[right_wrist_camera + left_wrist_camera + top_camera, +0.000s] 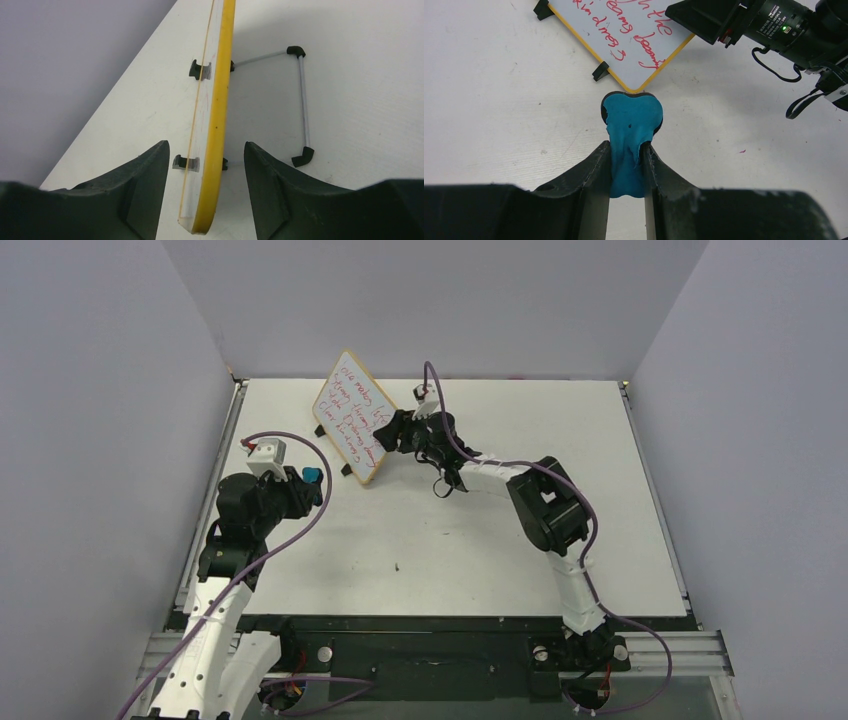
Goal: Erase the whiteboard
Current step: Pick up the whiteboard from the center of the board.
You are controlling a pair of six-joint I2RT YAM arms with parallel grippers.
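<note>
The whiteboard (352, 430) stands tilted on its stand at the back left of the table, with red handwriting across its face (624, 30). My left gripper (312, 480) is shut on a small blue eraser (631, 120), which it holds just in front of the board's near corner, a little apart from it. My right gripper (392, 430) is open. Its two jaws stand either side of the board's right edge, seen edge-on as a yellow rim (220, 100), with gaps on both sides (205, 146).
The wire stand (302, 100) with black feet sits behind the board. Black clips (600, 71) hold the board's lower edge. The right wrist and its camera (774, 25) hang close to the board's right corner. Grey walls enclose the table on three sides.
</note>
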